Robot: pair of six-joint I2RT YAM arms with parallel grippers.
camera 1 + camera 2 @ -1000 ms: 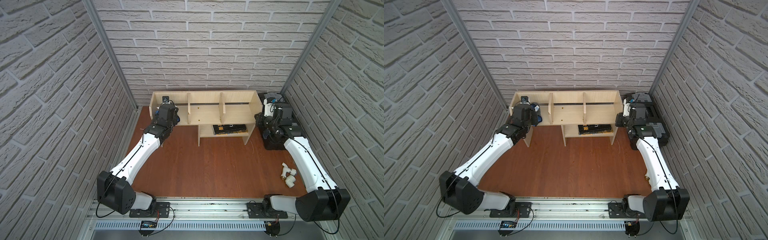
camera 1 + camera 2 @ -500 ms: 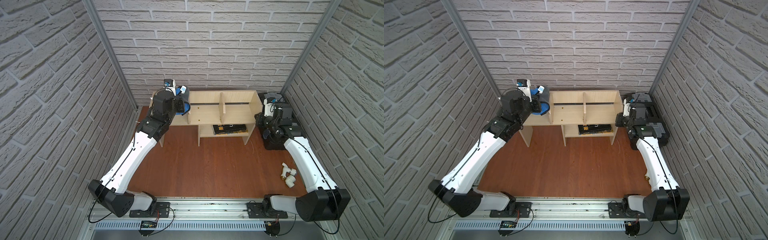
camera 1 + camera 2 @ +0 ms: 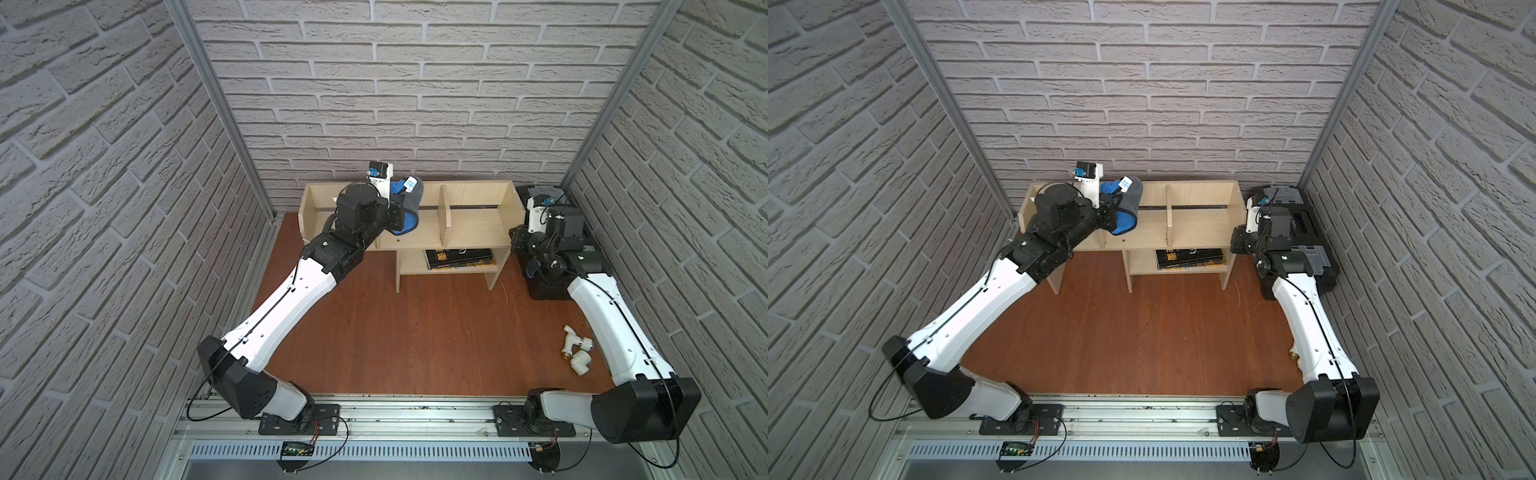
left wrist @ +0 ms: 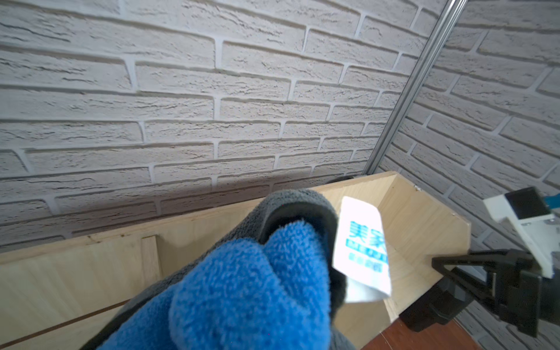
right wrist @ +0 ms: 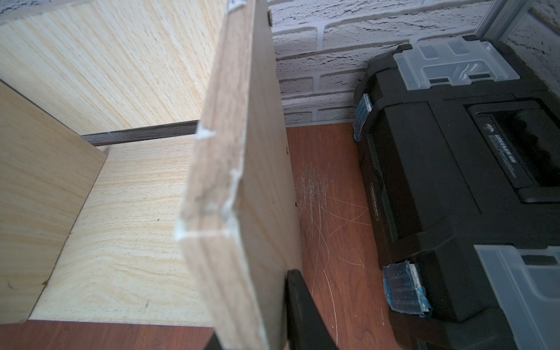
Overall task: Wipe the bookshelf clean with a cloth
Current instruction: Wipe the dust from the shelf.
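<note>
Left wrist view shows the left jaws clamped on the bunched cloth (image 4: pixel 236 288), held over the top tier of the bookshelf (image 3: pixel 473 232), left of middle. It could snag a divider (image 3: pixel 444 216) and drag the shelf if the right jaws' pinch on the end panel (image 5: pixel 257 151) slips.

Even bright light (blurred close-ups)

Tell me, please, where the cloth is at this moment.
In both top views, the cloth hangs from the jaws of the left gripper, over the middle compartment of the bookshelf.
</note>
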